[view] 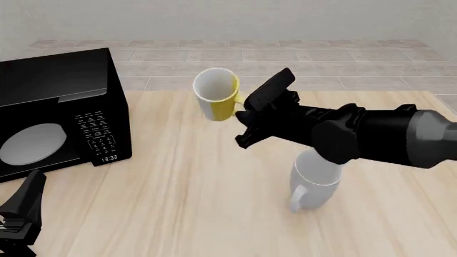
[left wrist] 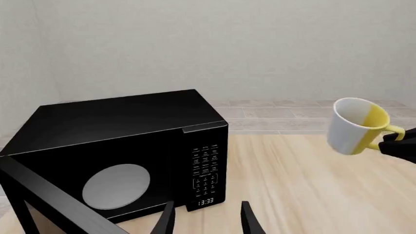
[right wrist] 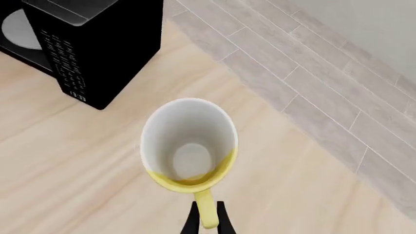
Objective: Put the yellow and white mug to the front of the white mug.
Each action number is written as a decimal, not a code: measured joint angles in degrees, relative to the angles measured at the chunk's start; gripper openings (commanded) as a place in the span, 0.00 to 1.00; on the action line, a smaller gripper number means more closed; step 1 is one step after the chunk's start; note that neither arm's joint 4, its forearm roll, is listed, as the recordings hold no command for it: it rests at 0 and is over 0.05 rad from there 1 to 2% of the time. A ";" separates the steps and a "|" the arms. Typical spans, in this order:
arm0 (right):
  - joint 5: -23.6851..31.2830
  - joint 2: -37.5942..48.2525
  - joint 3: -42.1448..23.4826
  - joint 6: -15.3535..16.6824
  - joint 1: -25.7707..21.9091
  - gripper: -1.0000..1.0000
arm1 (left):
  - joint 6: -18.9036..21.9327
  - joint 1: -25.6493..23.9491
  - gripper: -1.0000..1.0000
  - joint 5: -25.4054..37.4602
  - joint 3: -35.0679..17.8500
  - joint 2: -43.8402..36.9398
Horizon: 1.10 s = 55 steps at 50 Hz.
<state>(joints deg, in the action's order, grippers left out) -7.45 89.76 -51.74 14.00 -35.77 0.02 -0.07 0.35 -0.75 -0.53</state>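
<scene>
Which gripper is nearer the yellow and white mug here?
Right. The right gripper is clamped on the yellow and white mug by its handle; the left gripper is open, far off beside the microwave.

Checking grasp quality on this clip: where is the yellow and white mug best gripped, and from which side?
By its yellow handle, from the handle side, as the right gripper does now. The yellow and white mug hangs tilted in the air; the handle is a thin loop the fingers can close across, while the body looks wide for them.
</scene>
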 measured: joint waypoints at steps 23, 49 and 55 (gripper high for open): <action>0.27 1.82 -0.55 0.74 8.66 0.00 | 0.00 0.00 1.00 0.00 0.00 0.00; -0.64 6.20 -1.52 0.96 17.32 0.00 | 0.00 0.00 1.00 0.00 0.00 0.00; -1.41 7.46 -1.35 1.12 19.02 0.00 | 0.00 0.00 1.00 0.00 0.00 0.00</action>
<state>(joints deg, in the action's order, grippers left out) -8.86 97.21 -53.10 15.12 -16.75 0.02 -0.06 0.35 -0.75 -0.54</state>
